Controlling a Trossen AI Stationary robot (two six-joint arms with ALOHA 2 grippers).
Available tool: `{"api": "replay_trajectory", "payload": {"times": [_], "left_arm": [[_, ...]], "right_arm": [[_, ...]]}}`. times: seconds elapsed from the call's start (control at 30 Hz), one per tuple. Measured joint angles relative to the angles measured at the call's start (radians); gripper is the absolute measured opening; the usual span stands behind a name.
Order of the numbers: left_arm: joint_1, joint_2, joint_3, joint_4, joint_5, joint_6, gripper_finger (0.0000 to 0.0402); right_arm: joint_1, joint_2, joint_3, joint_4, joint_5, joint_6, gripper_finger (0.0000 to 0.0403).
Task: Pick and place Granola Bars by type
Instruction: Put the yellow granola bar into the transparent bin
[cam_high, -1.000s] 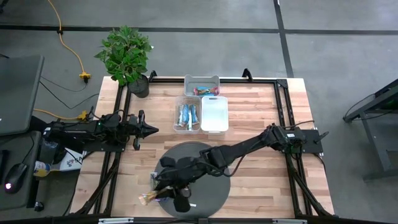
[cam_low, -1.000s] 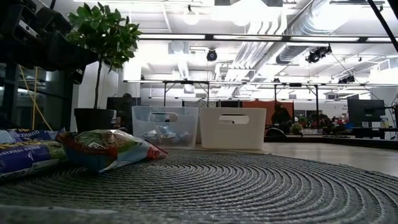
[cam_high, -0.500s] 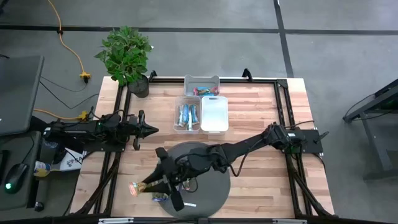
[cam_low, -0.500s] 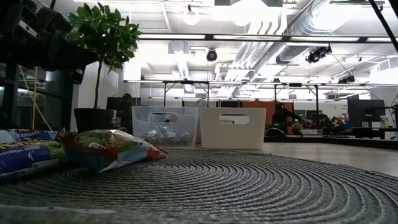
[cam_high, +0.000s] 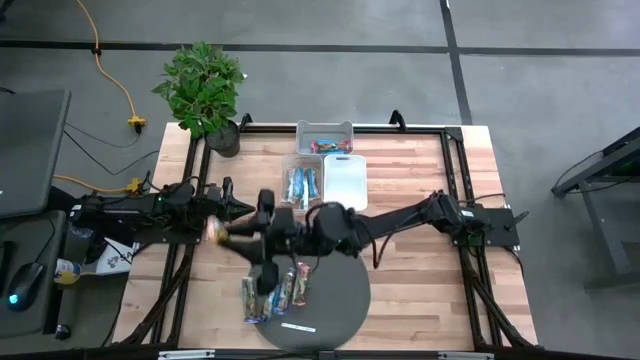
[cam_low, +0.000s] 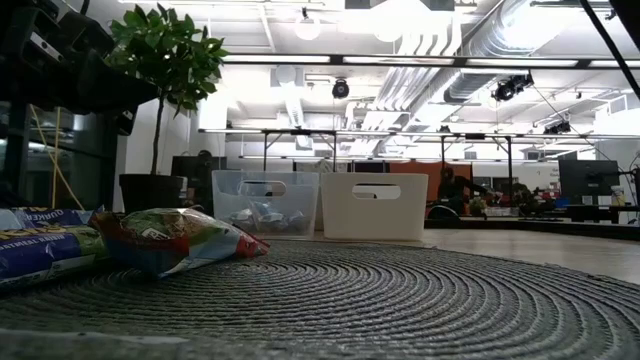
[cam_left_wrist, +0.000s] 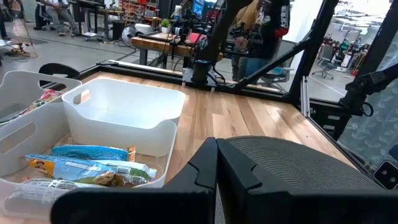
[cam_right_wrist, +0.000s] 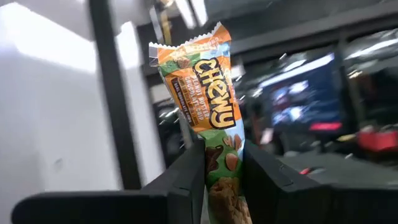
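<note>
My right gripper (cam_high: 230, 231) has reached over the table's left part and is shut on an orange and green "CHEWY" bar (cam_right_wrist: 210, 106), which shows as a small orange shape (cam_high: 214, 231) in the high view. Several more bars (cam_high: 276, 288) lie side by side on the round grey mat (cam_high: 340, 290); two of them (cam_low: 165, 240) show in the low view. A thin white label strip (cam_high: 297, 327) lies near the mat's near edge. My left gripper (cam_high: 248, 208) is shut and empty, just beyond the held bar; its fingers (cam_left_wrist: 216, 168) point toward the bins. My right gripper pinches the bar's green end (cam_right_wrist: 222, 165) between its two fingers (cam_right_wrist: 186, 177). The orange end sticks out past the fingertips. The fingers lie about level and point toward the table's left edge. The bar is lifted clear of the mat and the table.
At the table's far middle, a clear bin (cam_high: 302, 184) holds blue bars, a white bin (cam_high: 345, 182) stands beside it, and a small clear bin (cam_high: 325, 139) behind them holds red bars. A potted plant (cam_high: 205, 90) stands at the far left corner.
My right gripper has taken the orange-green bar up from the mat's near left. It has swung up and toward the table's far edge, turning as it went, and now stands close to my left gripper. The bars left on the mat now show uncovered.
</note>
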Motion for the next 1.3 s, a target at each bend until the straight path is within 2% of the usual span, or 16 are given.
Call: {"api": "replay_trajectory", "payload": {"times": [0.17,0.37,0.57,0.73,0.83,0.97,1.13,1.3], "left_arm": [[0.0,0.0,0.0,0.0,0.0,0.0,0.0],[0.0,0.0,0.0,0.0,0.0,0.0,0.0],[0.0,0.0,0.0,0.0,0.0,0.0,0.0],[0.0,0.0,0.0,0.0,0.0,0.0,0.0],[0.0,0.0,0.0,0.0,0.0,0.0,0.0],[0.0,0.0,0.0,-0.001,0.0,0.0,0.0],[0.0,0.0,0.0,-0.001,0.0,0.0,0.0],[0.0,0.0,0.0,-0.001,0.0,0.0,0.0]], "right_arm": [[-0.045,0.0,0.0,0.058,0.115,-0.042,0.0078],[-0.112,0.0,0.0,0.024,0.374,0.018,0.0078],[-0.198,0.0,0.0,-0.184,0.577,0.204,0.0078],[-0.266,0.0,0.0,-0.499,0.684,0.472,0.0078],[-0.304,0.0,0.0,-0.716,0.686,0.658,0.0078],[-0.342,0.0,-0.007,-1.004,0.6,0.884,0.0078],[-0.363,0.0,-0.087,-1.164,0.504,1.045,0.0078],[-0.382,0.0,-0.198,-1.167,0.388,1.167,0.0078]]}}
